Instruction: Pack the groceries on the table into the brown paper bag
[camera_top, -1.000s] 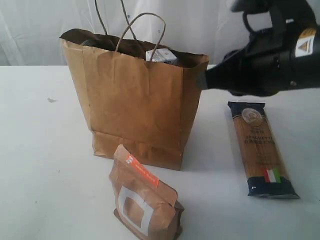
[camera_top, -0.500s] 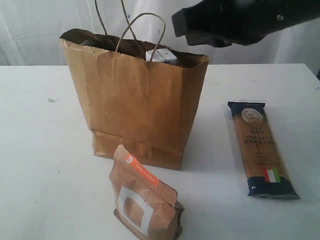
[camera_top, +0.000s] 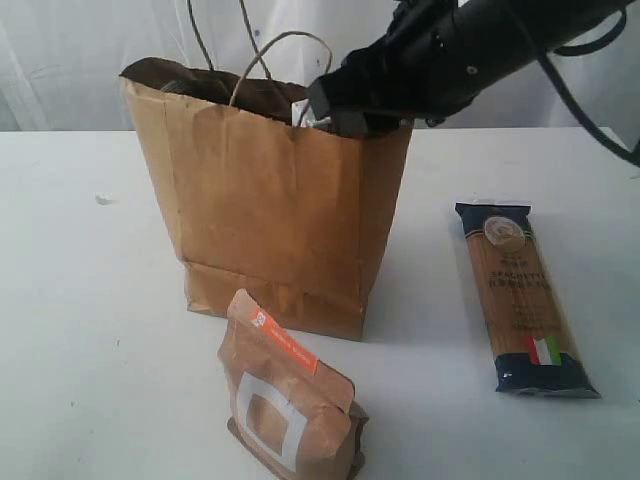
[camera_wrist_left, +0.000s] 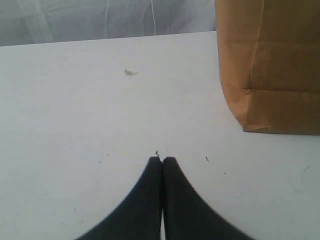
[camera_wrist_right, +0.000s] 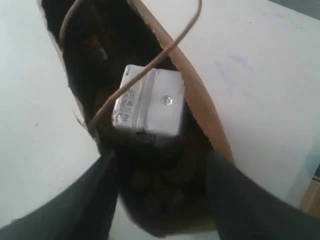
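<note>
Snag risk: right gripper (camera_wrist_right: 161, 157), jaws spread over brown paper bag (camera_top: 270, 200) at upper middle, could hook its handle (camera_top: 295, 32), tipping it.

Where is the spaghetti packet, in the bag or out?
Out: the spaghetti packet lies flat on the table, apart from the brown paper bag, to its right in the exterior view.

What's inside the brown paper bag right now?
A small carton sits high inside the brown paper bag, its silvery top showing. Dark shapes lie beside it, too shadowed to identify. Anything deeper is hidden by the bag's walls.
</note>
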